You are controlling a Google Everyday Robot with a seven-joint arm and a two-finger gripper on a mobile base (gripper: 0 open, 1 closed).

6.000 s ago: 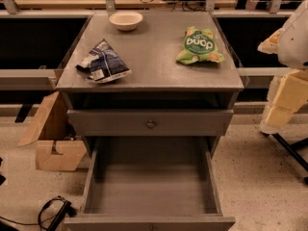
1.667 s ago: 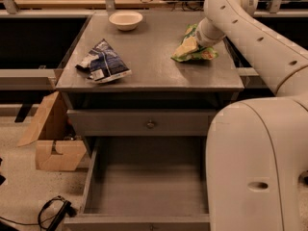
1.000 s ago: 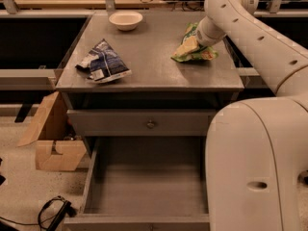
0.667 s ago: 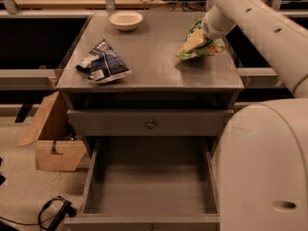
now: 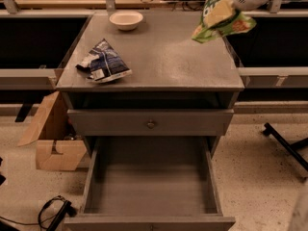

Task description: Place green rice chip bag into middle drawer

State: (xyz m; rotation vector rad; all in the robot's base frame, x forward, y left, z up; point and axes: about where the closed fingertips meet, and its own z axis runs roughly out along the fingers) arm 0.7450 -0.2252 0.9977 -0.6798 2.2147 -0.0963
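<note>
The green rice chip bag (image 5: 219, 14) hangs in the air above the back right corner of the cabinet top (image 5: 163, 61), clear of the surface. My gripper (image 5: 232, 3) is at the top right of the camera view, shut on the bag's upper part; only the white end of the arm shows. The middle drawer (image 5: 151, 186) is pulled open at the bottom, a grey tray with a bare floor, well below and in front of the bag.
A dark blue-and-white snack bag (image 5: 103, 61) lies on the left of the top. A white bowl (image 5: 126, 19) stands at the back. A closed drawer front with a knob (image 5: 150, 124) sits above the open drawer. A cardboard box (image 5: 52, 141) stands on the floor at left.
The green bag was lying on the cabinet top with my gripper on it; now it is lifted off the surface, and the arm has moved mostly out of view.
</note>
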